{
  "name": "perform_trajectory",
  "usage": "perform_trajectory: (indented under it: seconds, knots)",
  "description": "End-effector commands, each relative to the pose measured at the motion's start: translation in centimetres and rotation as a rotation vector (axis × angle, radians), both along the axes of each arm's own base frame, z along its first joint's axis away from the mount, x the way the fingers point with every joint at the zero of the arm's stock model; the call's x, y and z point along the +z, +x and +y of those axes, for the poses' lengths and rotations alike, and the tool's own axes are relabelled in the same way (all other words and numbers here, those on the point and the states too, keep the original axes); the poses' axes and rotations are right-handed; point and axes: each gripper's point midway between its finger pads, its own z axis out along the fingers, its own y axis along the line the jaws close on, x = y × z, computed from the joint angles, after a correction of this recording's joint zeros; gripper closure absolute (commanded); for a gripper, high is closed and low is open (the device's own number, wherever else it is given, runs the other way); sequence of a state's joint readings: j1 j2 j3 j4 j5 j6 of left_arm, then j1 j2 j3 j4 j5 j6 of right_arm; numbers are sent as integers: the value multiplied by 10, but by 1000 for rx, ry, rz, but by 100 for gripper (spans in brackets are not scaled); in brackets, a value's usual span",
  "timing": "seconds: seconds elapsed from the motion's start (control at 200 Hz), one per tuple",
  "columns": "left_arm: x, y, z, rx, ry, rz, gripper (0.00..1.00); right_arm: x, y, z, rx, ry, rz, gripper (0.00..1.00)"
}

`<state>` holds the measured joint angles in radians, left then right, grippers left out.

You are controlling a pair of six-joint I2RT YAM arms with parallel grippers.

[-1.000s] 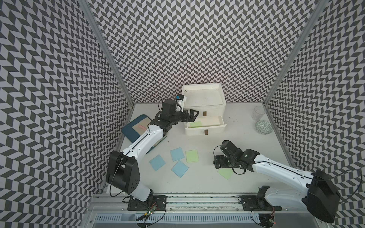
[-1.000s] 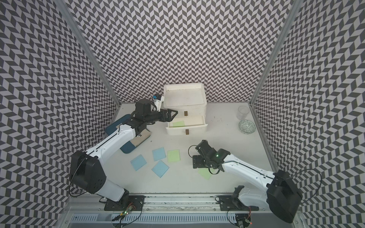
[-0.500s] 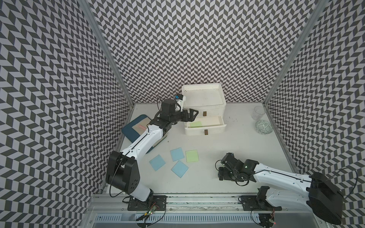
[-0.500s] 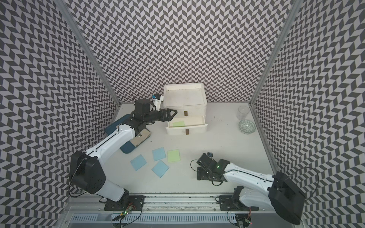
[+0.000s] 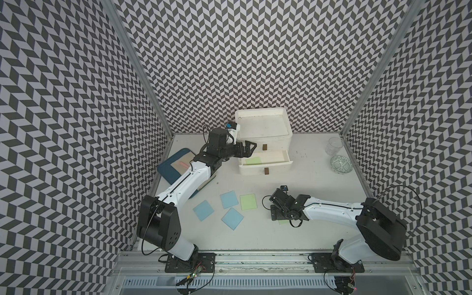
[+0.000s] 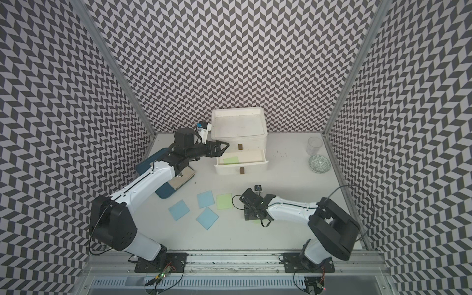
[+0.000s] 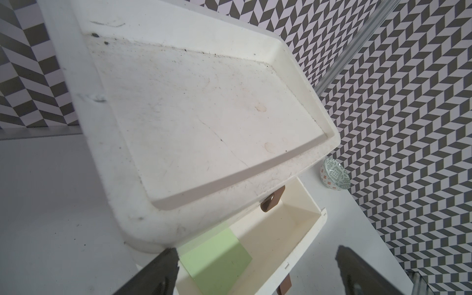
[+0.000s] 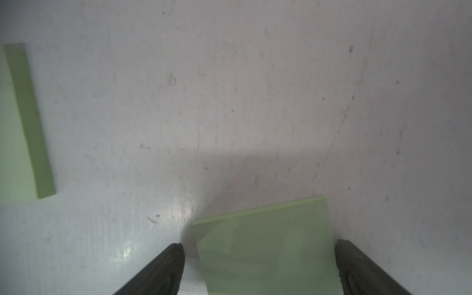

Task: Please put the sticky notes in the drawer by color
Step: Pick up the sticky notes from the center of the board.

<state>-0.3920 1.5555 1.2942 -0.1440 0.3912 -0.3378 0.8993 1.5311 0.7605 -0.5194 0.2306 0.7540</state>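
Drawer station, mid-sort: my left gripper [image 5: 251, 149] hangs at the front left corner of the white plastic two-drawer box [image 5: 286, 120], jaws spread wide and holding nothing, just above the box's one pulled-out drawer [image 5: 287, 158]. A light green paper sticky note [image 5: 253, 160] lies flat on that drawer's floor, toward its left end.

Well in front of the box, my right gripper [image 5: 275, 215] points down at the white tabletop [image 5: 306, 194] with its jaws apart. A second light green sticky note [image 8: 263, 242] sits between the black fingers [image 8: 166, 265], and I cannot tell whether they touch it. In both top views the gripper hides most of this note.

Also in front of the box, a little to its left, a third light green sticky note [image 5: 248, 201] lies flat on the table. Three pale blue paper sticky notes [image 5: 229, 199] [image 5: 203, 210] [image 5: 232, 219] lie close beside it.

Left of the box, a dark blue tray [image 5: 168, 168] carries a beige sheet with a pink stripe [image 5: 182, 163], partly under my left arm. To the box's right, near the side wall, stand a clear drinking glass [image 5: 334, 146] and a small green-patterned bowl [image 5: 341, 164].
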Motion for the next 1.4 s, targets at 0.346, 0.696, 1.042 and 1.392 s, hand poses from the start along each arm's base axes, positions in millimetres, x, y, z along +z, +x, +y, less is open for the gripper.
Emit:
perform_trajectory:
  seconds: [0.346, 0.696, 1.042, 1.392]
  knots:
    - [20, 0, 1, -7, -27, -44, 0, -4, -31, -14, 106, -96, 23, 5]
    - [15, 6, 14, 65, -19, -24, 0, -26, -41, -14, 148, -157, 58, 11]
    - [18, 3, 12, 41, -42, -35, 0, -2, -27, -9, 135, -130, -27, 33]
    - [20, -12, -16, -87, -89, -46, 5, 122, 26, 15, 125, 118, -389, 33]
